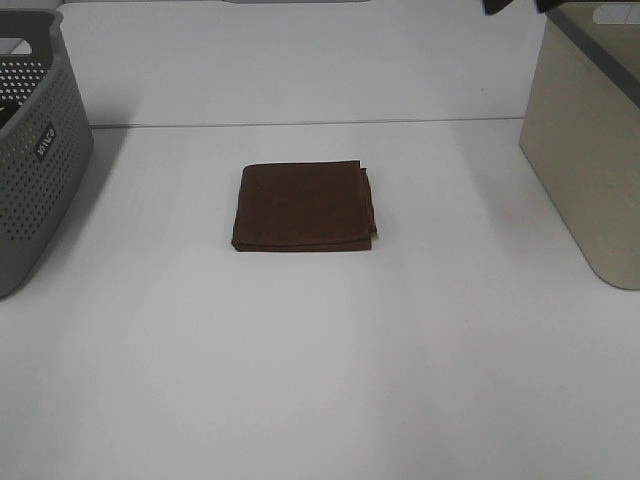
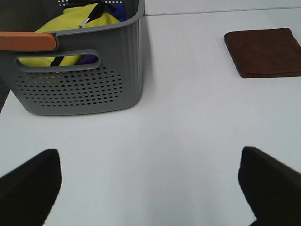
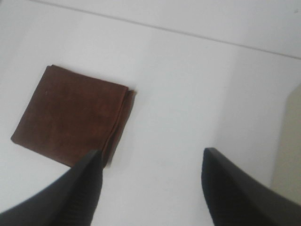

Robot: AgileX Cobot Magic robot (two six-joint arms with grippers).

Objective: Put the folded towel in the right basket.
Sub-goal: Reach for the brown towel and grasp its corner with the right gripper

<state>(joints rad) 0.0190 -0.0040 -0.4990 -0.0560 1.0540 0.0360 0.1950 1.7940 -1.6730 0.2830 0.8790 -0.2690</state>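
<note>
A dark brown folded towel lies flat in the middle of the white table. It also shows in the left wrist view and in the right wrist view. The right basket is beige and stands at the table's right edge. My right gripper is open and empty, high above the table between towel and right basket; its dark tips show at the top edge of the exterior view. My left gripper is open and empty, near the left basket and far from the towel.
A grey perforated basket stands at the left edge; in the left wrist view it holds yellow and blue cloth. The table's back edge runs behind the towel.
</note>
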